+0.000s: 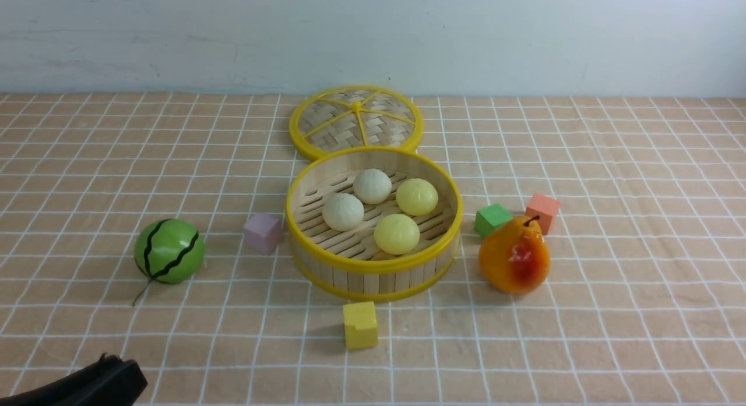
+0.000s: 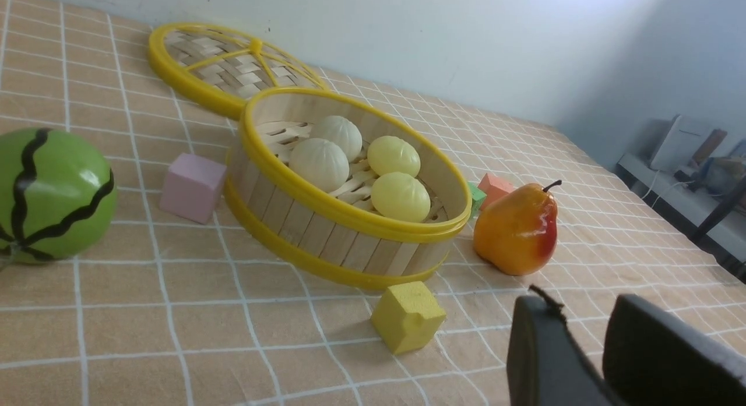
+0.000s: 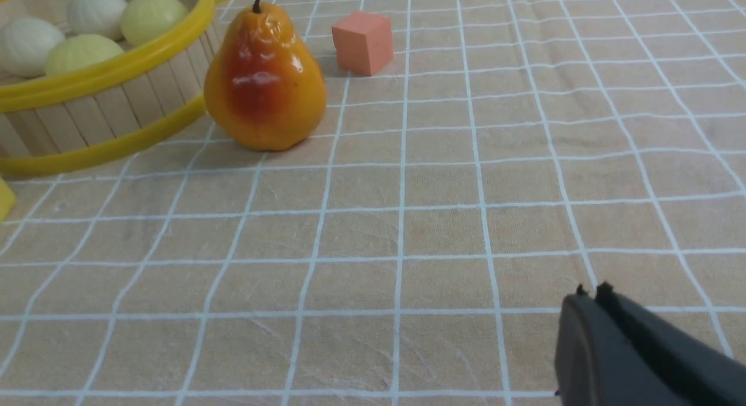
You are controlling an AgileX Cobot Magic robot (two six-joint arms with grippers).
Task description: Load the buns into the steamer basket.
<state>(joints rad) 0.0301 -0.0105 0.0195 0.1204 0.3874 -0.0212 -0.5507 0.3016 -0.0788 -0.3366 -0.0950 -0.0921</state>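
Resting on the slatted floor of the steamer basket (image 1: 373, 266) are all four buns (image 1: 372, 186), two off-white at the left and rear, two pale yellow at the right and front, faint pleats seen on each. The bamboo-slat wall is banded by yellow rims. The left gripper (image 2: 583, 336) is held spread and empty; the right gripper (image 3: 591, 295) is pressed together above the bench (image 3: 408, 231).

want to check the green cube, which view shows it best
The front view: the green cube sits in plain sight beside the pear. The left wrist view shows only a sliver behind the basket. In the right wrist view it's hidden.
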